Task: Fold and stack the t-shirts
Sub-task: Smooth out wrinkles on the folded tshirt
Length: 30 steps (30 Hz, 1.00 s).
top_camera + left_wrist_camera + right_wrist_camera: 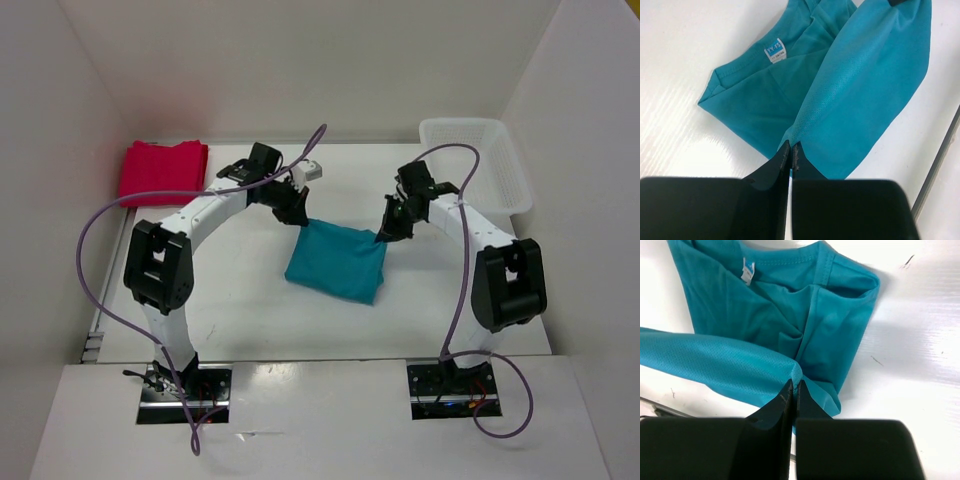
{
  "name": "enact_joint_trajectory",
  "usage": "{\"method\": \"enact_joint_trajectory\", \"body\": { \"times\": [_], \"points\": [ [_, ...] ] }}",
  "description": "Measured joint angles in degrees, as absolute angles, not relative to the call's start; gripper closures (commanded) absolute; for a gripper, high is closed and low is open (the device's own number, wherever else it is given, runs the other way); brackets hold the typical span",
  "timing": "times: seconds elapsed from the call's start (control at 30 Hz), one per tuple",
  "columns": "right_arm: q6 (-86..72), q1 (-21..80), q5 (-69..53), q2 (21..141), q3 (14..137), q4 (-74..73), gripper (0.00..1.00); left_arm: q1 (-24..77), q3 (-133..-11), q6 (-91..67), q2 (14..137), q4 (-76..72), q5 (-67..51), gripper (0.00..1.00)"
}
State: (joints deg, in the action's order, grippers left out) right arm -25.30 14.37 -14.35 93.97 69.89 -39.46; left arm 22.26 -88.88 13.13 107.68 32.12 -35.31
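Pinching the far edge of the teal-blue soft cotton t-shirt (338, 265), both black two-finger claws are pressed together on fabric. In the overhead view the left gripper (298, 216) is clamped on the cloth's upper left corner and the right gripper (386, 234) on its upper right corner. The shirt lies near the middle of the white table (250, 320), roughly rectangular and turned a little clockwise, its lower part flat on the surface. From the left wrist, a raised fold of teal cloth runs from the nipped fingertips toward the upper right of the frame. The collar and a small white neck label (775, 50) lie flat at upper centre. From the right wrist, a similar taut fold stretches to the left edge of the frame from the closed tips. A pinkish-red folded cotton t-shirt (162, 170) sits at the upper left of the overhead view, well apart from the teal one. A white plastic lattice basket (515, 185) stands at the upper right.
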Motion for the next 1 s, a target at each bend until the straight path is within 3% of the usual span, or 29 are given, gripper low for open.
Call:
{"method": "enact_joint_trajectory", "body": {
  "times": [0.4, 0.57, 0.6, 0.67, 0.73, 0.77, 0.83, 0.9, 1.0],
  "points": [
    [-25.91, 10.15, -17.41, 102.41, 74.00, -34.61, 1.00, 22.26, -91.50, 10.46, 113.40, 26.59, -30.70, 0.99],
    [-26.09, 9.80, -17.12, 105.12, 76.16, -32.93, 1.00, 22.26, -91.50, 7.99, 116.25, 22.72, -27.44, 0.89],
    [-26.13, 9.58, -17.10, 105.60, 76.51, -32.36, 0.83, 22.26, -91.55, 7.31, 116.92, 22.02, -26.74, 0.86],
    [-26.41, 9.08, -16.97, 107.11, 77.32, -31.16, 0.63, 22.26, -92.18, 6.26, 118.61, 20.69, -25.10, 0.83],
    [-26.70, 8.71, -16.34, 108.66, 78.54, -30.63, 0.56, 22.26, -93.51, 5.32, 120.73, 19.97, -23.35, 0.65],
    [-26.65, 8.56, -15.92, 109.60, 79.44, -30.48, 0.45, 22.26, -94.32, 4.93, 121.80, 19.59, -22.59, 0.56],
    [-26.55, 8.47, -14.68, 110.85, 80.93, -30.04, 0.35, 22.26, -95.48, 4.03, 123.33, 18.98, -21.12, 0.35],
    [-26.09, 8.47, -13.41, 111.04, 82.24, -30.06, 0.21, 22.26, -95.77, 3.18, 123.90, 18.87, -19.75, 0.26],
    [-25.26, 8.95, -10.11, 110.96, 85.41, -30.41, 0.15, 21.96, -96.07, 1.89, 123.85, 19.18, -17.93, 0.10]
  ]
}}
